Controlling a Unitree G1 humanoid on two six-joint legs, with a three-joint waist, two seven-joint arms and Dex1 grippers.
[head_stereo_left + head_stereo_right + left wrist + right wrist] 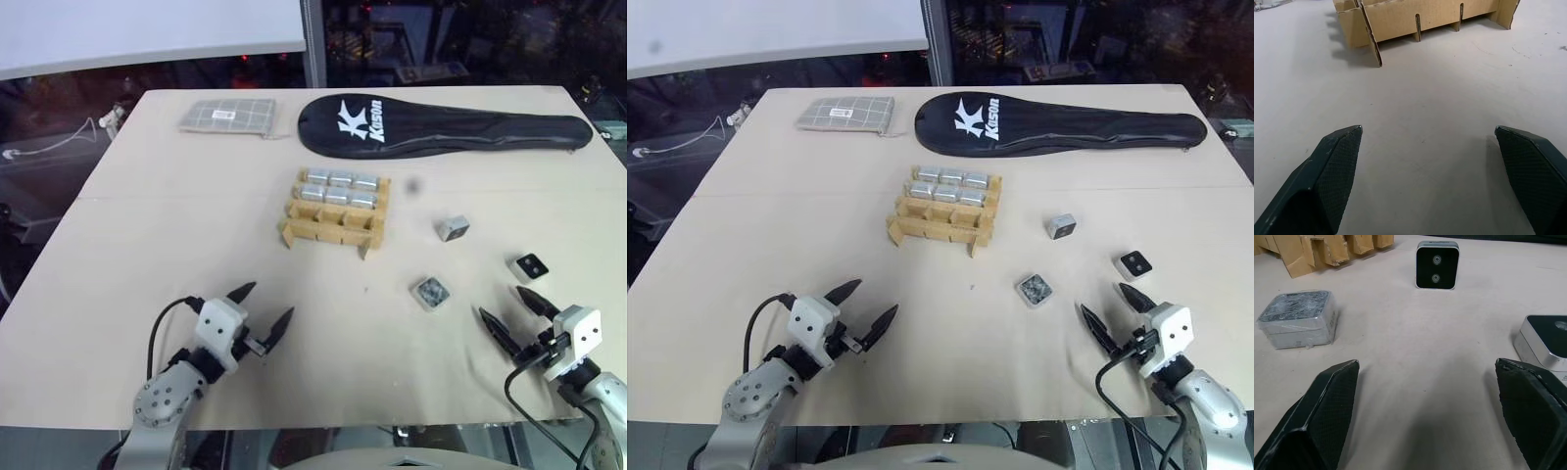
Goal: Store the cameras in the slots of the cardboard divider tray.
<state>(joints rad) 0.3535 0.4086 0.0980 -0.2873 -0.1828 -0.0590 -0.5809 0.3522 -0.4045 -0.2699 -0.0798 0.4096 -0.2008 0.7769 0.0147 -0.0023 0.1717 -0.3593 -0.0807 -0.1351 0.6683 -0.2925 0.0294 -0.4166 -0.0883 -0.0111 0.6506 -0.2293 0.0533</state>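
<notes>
The cardboard divider tray [334,224] sits mid-table; several silver-grey cameras [339,188] fill its two far rows, and the near row of slots looks empty. Three loose cameras lie to its right: one on its side [453,228], one with a dark face [530,265], and one wrapped in film [430,292]. My left gripper [265,308] hovers open near the front edge, left of the tray, nothing between its fingers. My right gripper [508,313] stands open at the front right, just short of the dark-faced camera [1546,341] and the wrapped one [1299,319].
A black Kason racket cover [441,125] lies along the far edge. A grey checked pouch [227,115] rests at the far left. The table's front edge [294,427] runs just behind both grippers.
</notes>
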